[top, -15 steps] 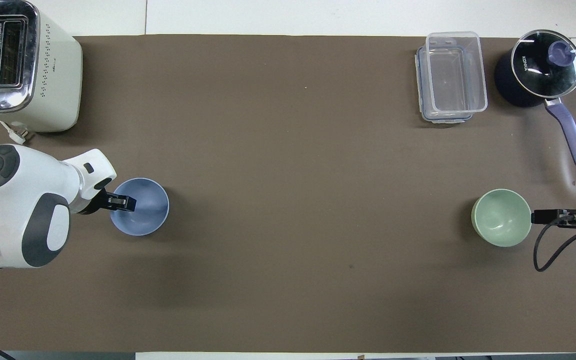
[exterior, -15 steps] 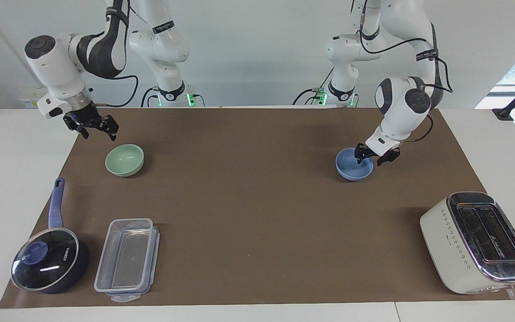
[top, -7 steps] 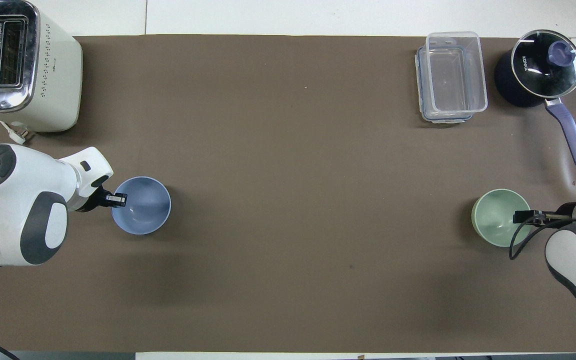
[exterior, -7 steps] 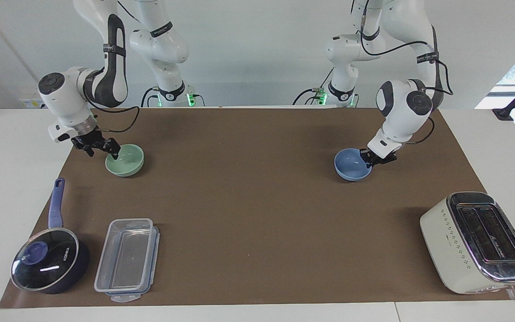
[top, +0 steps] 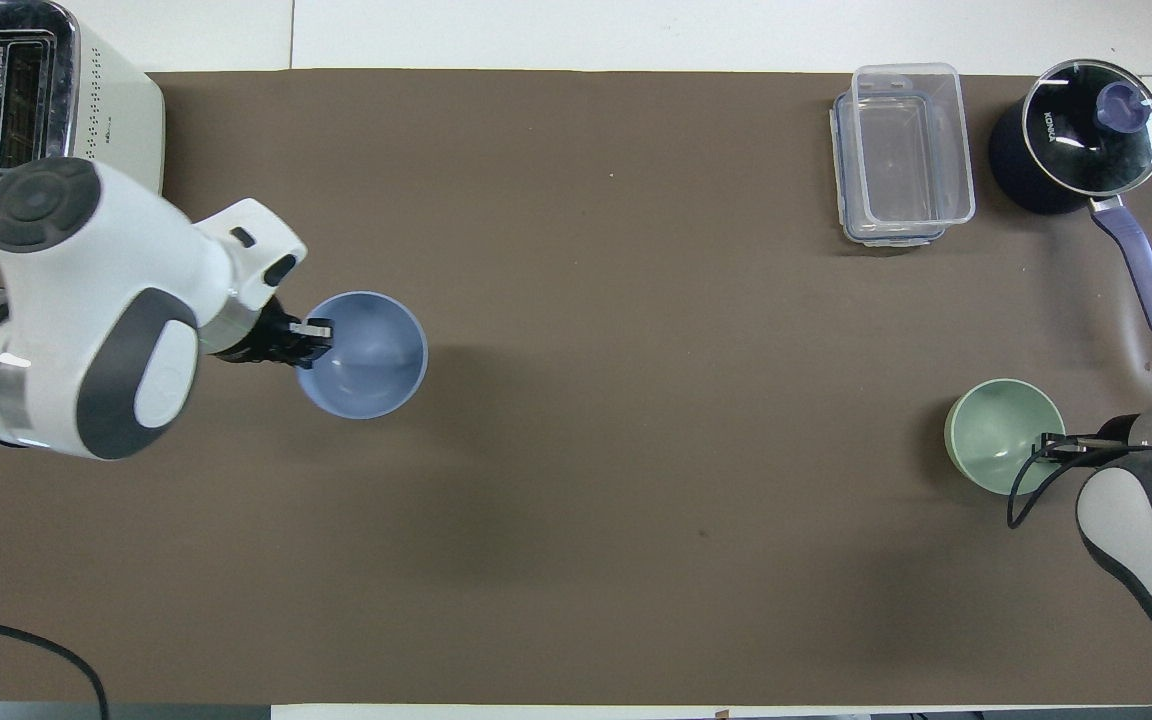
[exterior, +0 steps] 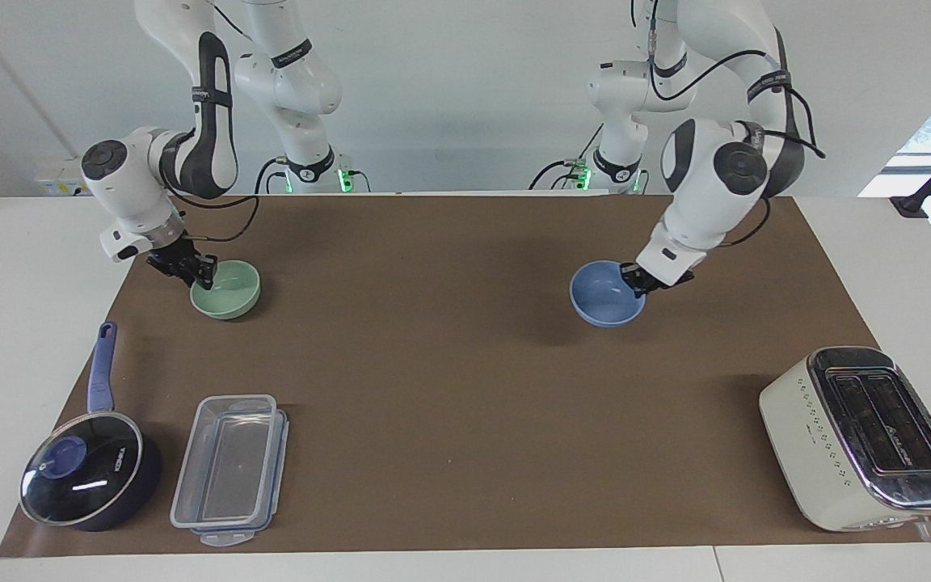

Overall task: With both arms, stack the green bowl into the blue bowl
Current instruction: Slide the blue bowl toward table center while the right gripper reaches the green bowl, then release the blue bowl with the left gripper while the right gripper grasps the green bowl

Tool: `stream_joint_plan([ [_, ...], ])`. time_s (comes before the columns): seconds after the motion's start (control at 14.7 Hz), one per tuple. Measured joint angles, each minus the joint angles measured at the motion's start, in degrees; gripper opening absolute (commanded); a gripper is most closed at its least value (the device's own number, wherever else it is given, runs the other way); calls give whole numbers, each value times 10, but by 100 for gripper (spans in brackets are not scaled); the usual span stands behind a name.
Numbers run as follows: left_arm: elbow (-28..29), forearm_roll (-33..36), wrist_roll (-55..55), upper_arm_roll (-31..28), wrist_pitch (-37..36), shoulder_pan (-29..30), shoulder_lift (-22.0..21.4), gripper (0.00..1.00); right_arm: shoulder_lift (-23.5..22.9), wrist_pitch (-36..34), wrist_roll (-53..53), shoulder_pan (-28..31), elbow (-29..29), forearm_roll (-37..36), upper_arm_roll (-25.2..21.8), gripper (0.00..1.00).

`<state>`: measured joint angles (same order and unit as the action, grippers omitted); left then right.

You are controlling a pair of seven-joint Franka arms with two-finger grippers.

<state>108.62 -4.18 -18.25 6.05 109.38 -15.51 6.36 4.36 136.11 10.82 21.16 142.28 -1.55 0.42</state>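
Observation:
The blue bowl (exterior: 601, 297) hangs tilted a little above the brown mat, its shadow under it; it also shows in the overhead view (top: 371, 360). My left gripper (exterior: 642, 283) (top: 308, 335) is shut on the bowl's rim at the side toward the left arm's end. The green bowl (exterior: 231, 293) (top: 991, 435) stands on the mat at the right arm's end. My right gripper (exterior: 200, 275) (top: 1051, 445) is down at its rim, closing on the edge toward the right arm's end of the table.
A cream toaster (exterior: 861, 436) (top: 36, 130) stands farther from the robots at the left arm's end. A clear lidded container (exterior: 229, 469) and a dark blue saucepan with a glass lid (exterior: 90, 477) stand farther from the robots than the green bowl.
My left gripper closed on the blue bowl's rim, lifted it and carried it toward the table's middle. My right gripper came down to the green bowl's rim and is closing on it.

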Motion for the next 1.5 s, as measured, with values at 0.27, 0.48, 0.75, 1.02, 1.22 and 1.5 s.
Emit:
stream_joint_plan([
  [0.27, 25, -20, -165, 4, 91, -137, 23, 0, 16, -32, 0, -1, -44, 1, 2, 0],
  [0.48, 59, -21, -181, 4, 149, -165, 32, 0, 27, -88, 0, -19, -92, 2, 7, 0],
  [0.75, 81, -21, -180, 4, 184, -175, 46, 5, 54, -157, -47, -80, -114, 29, 10, 0],
  [1.02, 81, -21, -170, 4, 184, -175, 49, 100, 65, -187, -59, -123, -113, 87, 11, 0],
  [1.22, 81, -21, -168, 3, 183, -175, 48, 100, 65, -181, -111, -181, -113, 104, 12, 0],
  [1.5, 50, -21, -168, -6, 132, -158, 34, 100, 55, -103, -242, -292, -111, 104, 14, 0],
])
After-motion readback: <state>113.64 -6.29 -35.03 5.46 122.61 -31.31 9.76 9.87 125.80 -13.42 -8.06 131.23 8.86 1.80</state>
